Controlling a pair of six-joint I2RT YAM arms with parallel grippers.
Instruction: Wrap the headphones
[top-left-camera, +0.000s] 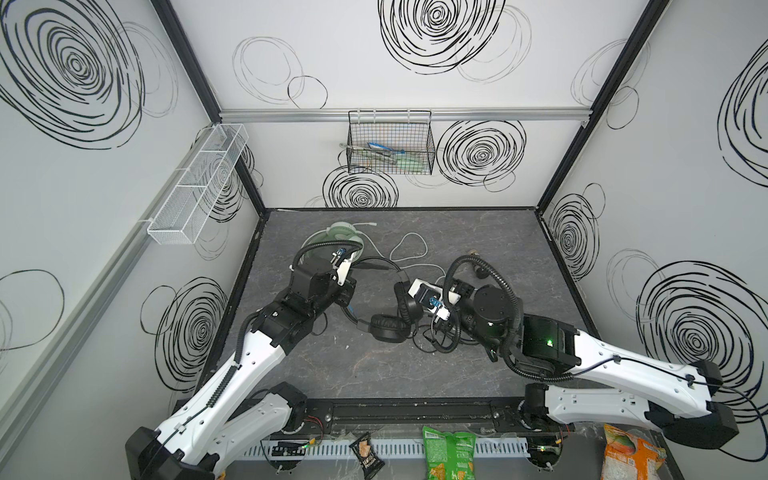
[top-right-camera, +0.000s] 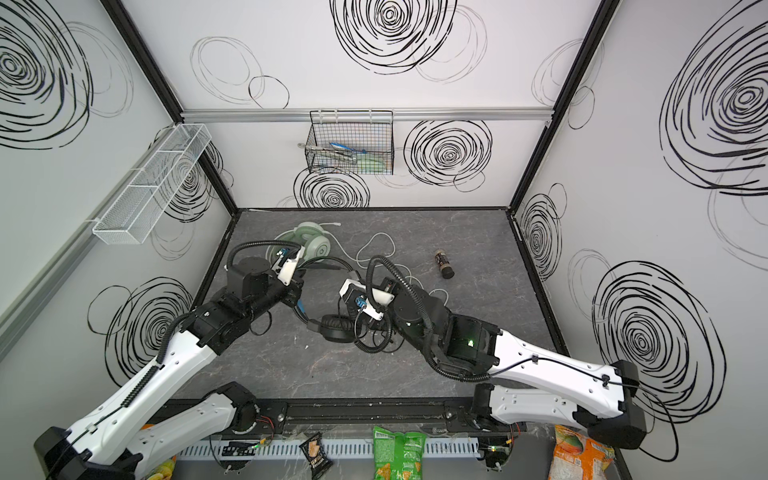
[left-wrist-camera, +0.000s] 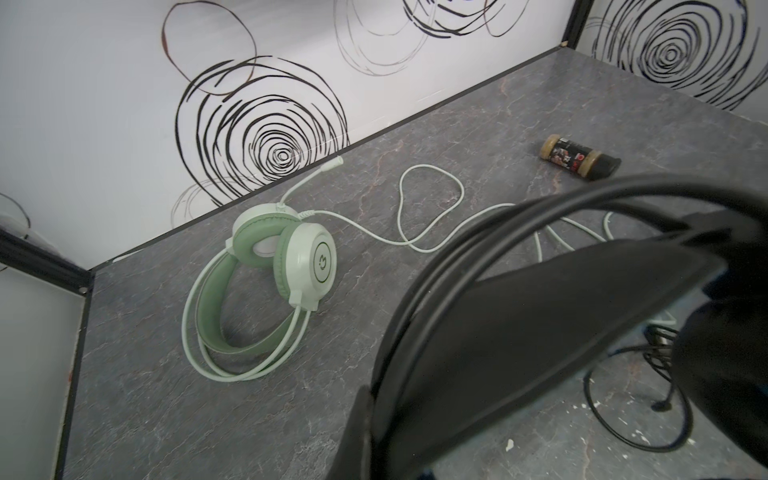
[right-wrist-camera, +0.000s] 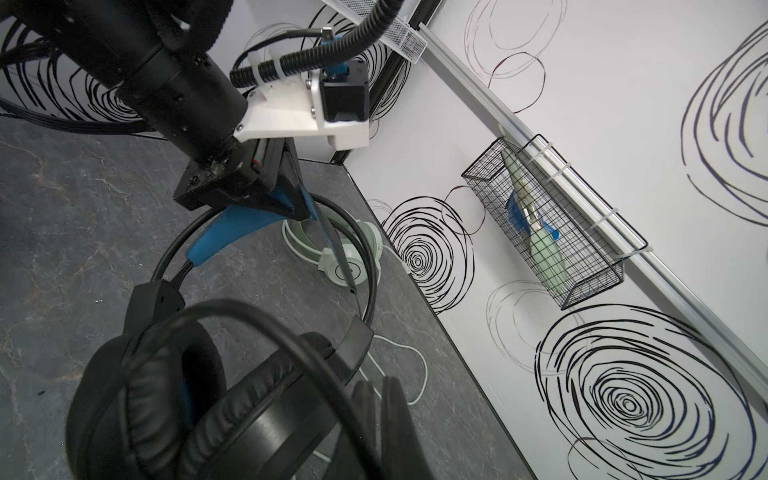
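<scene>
Black headset (top-left-camera: 388, 328) mid-table, cable-wrap step | left gripper (right-wrist-camera: 303, 212) clamped on its headband (right-wrist-camera: 224, 237) | right gripper (top-left-camera: 415, 311) closed by earcups (top-left-camera: 405, 305), hold unseen | next, likely: feed black cable (top-left-camera: 432, 345) round headband | mint headset (left-wrist-camera: 305, 266) rear, cable loose.

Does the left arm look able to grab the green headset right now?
Probably not yet: the left gripper is shut on the black headset at its headband, though the green headset lies close, unobstructed.

2 overhead, 2 wrist close-ups of black headphones (right-wrist-camera: 249, 415)
</scene>
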